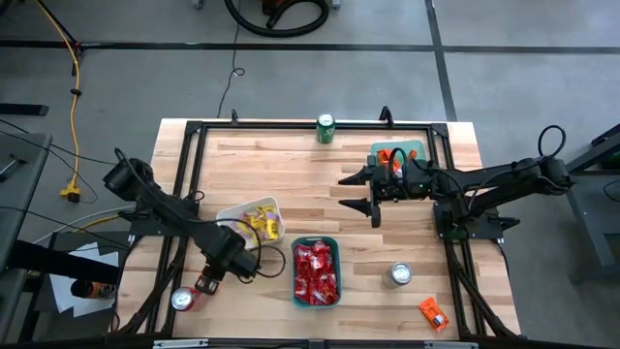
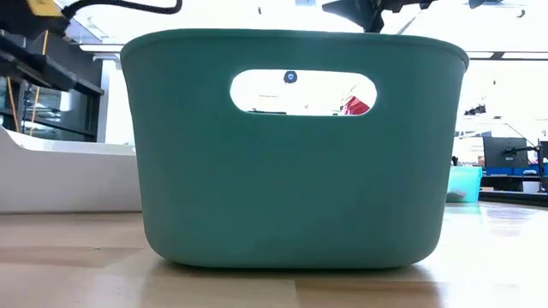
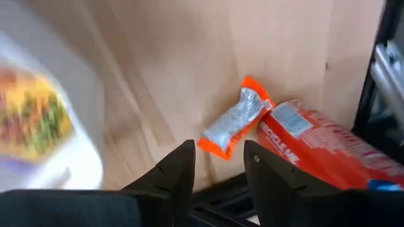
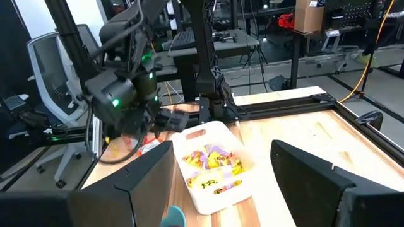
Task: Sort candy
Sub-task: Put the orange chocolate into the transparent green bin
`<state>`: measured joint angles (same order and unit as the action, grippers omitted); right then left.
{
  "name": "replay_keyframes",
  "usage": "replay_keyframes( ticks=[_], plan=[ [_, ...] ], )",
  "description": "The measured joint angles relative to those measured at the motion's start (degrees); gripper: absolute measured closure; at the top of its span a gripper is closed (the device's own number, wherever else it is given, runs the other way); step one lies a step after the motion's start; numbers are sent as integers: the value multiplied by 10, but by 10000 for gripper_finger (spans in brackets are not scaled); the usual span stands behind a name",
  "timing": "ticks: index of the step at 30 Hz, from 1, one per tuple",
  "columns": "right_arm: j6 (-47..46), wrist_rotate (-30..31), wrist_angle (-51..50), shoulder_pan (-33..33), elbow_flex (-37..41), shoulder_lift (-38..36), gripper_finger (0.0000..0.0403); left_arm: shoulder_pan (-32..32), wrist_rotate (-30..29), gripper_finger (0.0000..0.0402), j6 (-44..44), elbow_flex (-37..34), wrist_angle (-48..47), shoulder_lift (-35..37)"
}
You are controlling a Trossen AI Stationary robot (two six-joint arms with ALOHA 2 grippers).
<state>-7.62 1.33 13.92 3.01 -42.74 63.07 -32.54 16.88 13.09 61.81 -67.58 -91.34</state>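
Candy [image 1: 316, 272] in teal bin [image 1: 334, 244], white tray [image 1: 232, 212] left, can [image 1: 399, 275] right, perhaps touching nothing

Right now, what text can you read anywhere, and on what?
"RECYCLE ME" (likely, blurred): white print on the red can, just ahead of the open left gripper.
Orange packet beside it: print blurred, unreadable.
Green can and silver can: labels too small to read.
Yellow candy in the white tray: too small to read.
Right gripper, open above mid-table: no readable marking.
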Motion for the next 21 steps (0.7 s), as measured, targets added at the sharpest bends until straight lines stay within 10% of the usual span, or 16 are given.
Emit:
replay_keyframes(
  ticks=[21],
  plan=[
    [0, 0, -23, 0, 0, 0, 144, -37, 46, 279, 523, -1, -5, -67]
  ],
)
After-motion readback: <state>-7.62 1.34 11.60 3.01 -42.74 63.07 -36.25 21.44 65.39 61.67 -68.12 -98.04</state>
